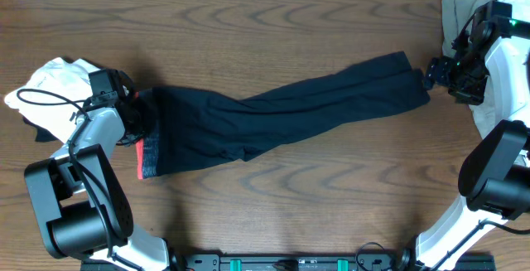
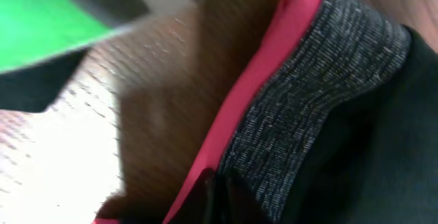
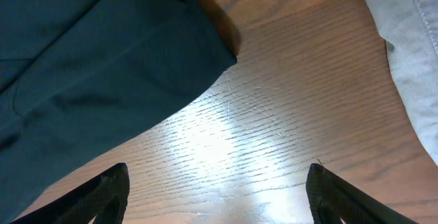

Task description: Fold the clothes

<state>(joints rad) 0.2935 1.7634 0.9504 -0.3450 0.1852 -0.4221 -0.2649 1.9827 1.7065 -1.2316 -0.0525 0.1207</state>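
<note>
The dark navy trousers (image 1: 273, 113) lie stretched across the table, waist at the left and leg ends at the right. The grey waistband (image 1: 151, 159) has a red-orange edge. In the left wrist view the waistband (image 2: 321, 94) crosses part of the frame. My left gripper (image 2: 219, 200) is shut, pinching the waistband's red edge; in the overhead view it (image 1: 132, 130) sits at the waist's upper left corner. My right gripper (image 3: 217, 186) is open and empty over bare wood, just beyond the leg cuff (image 3: 102, 59). From overhead it (image 1: 431, 74) sits beside the leg ends.
A white shirt (image 1: 50, 84) with a green print (image 2: 41, 18) lies at the left edge, behind my left arm. A grey-beige garment heap (image 1: 460, 6) sits in the far right corner, and it also shows in the right wrist view (image 3: 410, 53).
</note>
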